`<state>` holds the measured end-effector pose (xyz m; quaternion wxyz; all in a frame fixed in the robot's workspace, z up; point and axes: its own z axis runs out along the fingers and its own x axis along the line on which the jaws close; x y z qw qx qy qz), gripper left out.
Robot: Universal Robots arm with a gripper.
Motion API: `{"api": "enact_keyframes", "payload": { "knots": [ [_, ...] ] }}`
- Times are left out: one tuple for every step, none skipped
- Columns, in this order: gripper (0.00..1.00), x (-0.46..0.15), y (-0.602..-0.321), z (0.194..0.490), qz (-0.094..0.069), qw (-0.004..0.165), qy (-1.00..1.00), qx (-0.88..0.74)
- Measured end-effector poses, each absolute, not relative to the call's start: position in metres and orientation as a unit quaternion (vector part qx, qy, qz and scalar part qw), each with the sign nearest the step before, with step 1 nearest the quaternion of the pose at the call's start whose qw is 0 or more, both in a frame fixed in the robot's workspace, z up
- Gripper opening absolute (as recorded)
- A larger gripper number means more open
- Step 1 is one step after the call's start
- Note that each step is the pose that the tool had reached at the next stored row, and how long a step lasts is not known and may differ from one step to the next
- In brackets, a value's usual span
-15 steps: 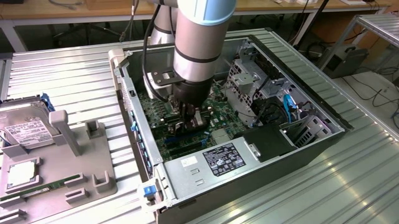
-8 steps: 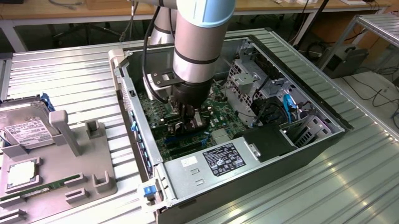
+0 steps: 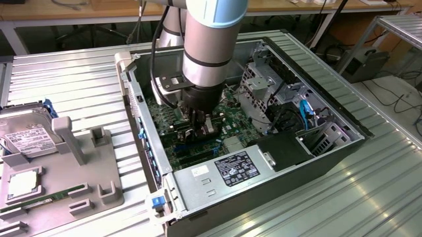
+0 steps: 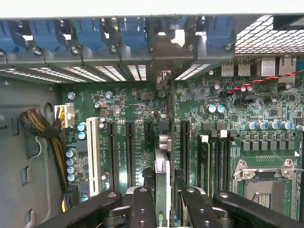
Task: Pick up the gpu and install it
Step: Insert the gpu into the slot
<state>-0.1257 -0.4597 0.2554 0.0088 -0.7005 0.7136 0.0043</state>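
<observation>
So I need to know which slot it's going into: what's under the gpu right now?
The gpu, edge-on in the claw, stands over the green motherboard, among its long black slots. The card and the claw fingers cover the spot directly beneath, so the slot can't be told.

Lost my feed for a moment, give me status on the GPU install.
Gripper down inside the open case, fingers opening around the gpu. Card edge-on over the motherboard slots. Nothing in the way.
</observation>
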Motion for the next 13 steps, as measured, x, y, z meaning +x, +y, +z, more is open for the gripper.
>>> {"api": "enact_keyframes", "payload": {
  "knots": [
    [0.26, -0.1258, -0.4587, 0.2557, 0.004, 0.009, 0.714, -0.701],
    [0.26, -0.1257, -0.4578, 0.2559, 0.004, 0.009, 0.713, -0.701],
    [0.26, -0.1257, -0.4569, 0.2562, 0.004, 0.009, 0.713, -0.701],
    [0.26, -0.1257, -0.4562, 0.2566, 0.004, 0.009, 0.713, -0.701],
    [0.26, -0.1256, -0.4556, 0.2569, 0.004, 0.010, 0.713, -0.701],
    [0.26, -0.1256, -0.4553, 0.2575, 0.004, 0.010, 0.713, -0.701],
    [0.26, -0.1256, -0.4552, 0.2579, 0.004, 0.009, 0.713, -0.701],
    [0.26, -0.1257, -0.4552, 0.2580, 0.004, 0.009, 0.713, -0.701],
    [0.26, -0.1257, -0.4552, 0.2580, 0.004, 0.009, 0.713, -0.701],
    [0.26, -0.1257, -0.4552, 0.2580, 0.004, 0.009, 0.713, -0.701],
    [0.26, -0.1258, -0.4553, 0.2580, 0.004, 0.009, 0.713, -0.701],
    [0.26, -0.1258, -0.4555, 0.2580, 0.004, 0.009, 0.713, -0.701],
    [0.26, -0.1258, -0.4559, 0.2580, 0.004, 0.009, 0.713, -0.701]
  ]
}}
